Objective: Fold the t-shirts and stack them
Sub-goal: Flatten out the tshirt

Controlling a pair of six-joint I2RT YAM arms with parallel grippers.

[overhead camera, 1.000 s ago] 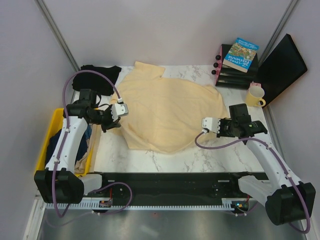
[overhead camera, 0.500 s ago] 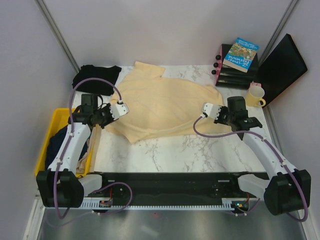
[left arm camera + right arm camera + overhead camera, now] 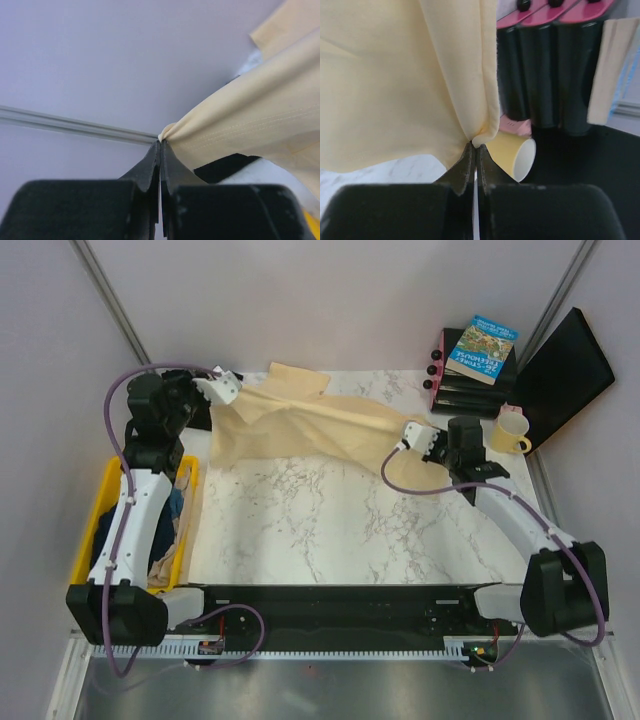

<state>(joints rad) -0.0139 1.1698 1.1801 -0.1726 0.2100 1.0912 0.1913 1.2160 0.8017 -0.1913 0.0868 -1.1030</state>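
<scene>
The t-shirt is plain pale cream-yellow, with stitching of the same colour. The tabletop is white marble with grey veins. At the left, a bright yellow bin holds dark navy cloth. At the far right are a yellow mug with a white inside, a teal book with a multicoloured cover picture, and black cases edged in magenta. The left claw and right claw have black fingers.

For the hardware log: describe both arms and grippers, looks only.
The left arm and right arm have white shells, black joints and black bases. A lilac cable loops along each. The left gripper and right gripper have white bodies and slim black fingers tapering to points.
</scene>
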